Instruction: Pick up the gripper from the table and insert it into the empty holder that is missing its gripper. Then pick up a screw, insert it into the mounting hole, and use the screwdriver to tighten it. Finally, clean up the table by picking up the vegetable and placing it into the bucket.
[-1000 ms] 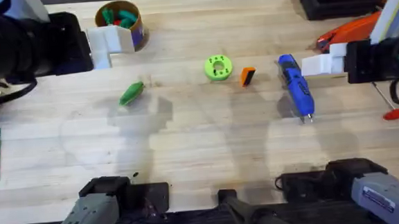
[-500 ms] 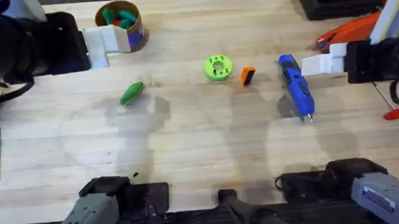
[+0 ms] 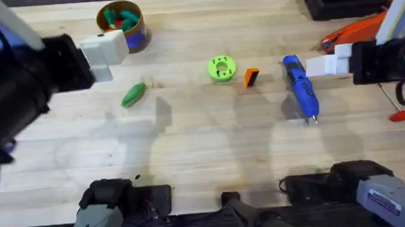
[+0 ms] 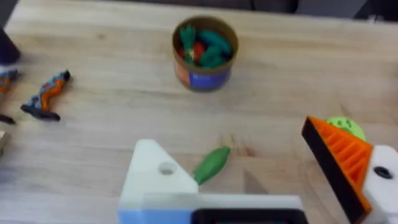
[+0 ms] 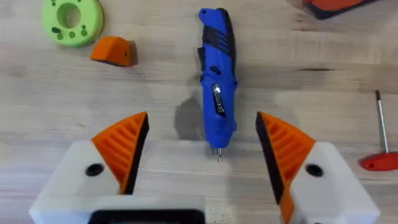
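left gripper [image 4: 249, 180] – jaws spread, one bare white holder [image 4: 158, 174] opposite an orange-tipped twin, over the vegetable [image 4: 211, 163] | right gripper [image 5: 202, 155] – jaws wide apart, hanging above the screwdriver [image 5: 216, 81] | orange gripper [image 3: 252, 77] on the table [image 3: 205, 148] between green disc [image 3: 221, 68] and screwdriver | bucket [image 3: 123, 23] at far left, toys inside

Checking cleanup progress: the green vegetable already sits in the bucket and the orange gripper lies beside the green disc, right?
Not quite. The overhead view shows the vegetable lying on the table, outside the bucket. The gripper does lie beside the disc.
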### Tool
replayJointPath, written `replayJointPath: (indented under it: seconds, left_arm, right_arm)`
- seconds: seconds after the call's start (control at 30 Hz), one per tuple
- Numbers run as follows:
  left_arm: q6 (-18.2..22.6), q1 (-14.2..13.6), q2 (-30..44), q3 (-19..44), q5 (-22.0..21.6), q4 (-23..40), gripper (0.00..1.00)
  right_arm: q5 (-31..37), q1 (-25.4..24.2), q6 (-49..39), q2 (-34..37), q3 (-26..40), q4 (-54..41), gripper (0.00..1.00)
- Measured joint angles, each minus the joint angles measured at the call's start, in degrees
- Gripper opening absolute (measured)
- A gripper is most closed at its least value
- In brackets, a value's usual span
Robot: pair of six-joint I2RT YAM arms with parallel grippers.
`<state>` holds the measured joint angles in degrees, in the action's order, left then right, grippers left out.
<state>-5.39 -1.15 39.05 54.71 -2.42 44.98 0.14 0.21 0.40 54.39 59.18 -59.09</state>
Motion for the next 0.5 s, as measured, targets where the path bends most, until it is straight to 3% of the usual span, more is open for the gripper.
replayJointPath:
  seconds: [0.3, 0.5]
  left_arm:
    - [0.04, 0.0, -14.01, -17.41, 1.19, -19.3, 0.985]
    - [0.09, 0.0, -20.45, -27.49, 2.84, -28.89, 0.985]
  right_arm:
    - [0.0, 0.0, 0.0, 0.0, 0.0, 0.0, 0.991]
    - [0.0, 0.0, 0.02, 0.0, 0.0, 0.0, 0.991]
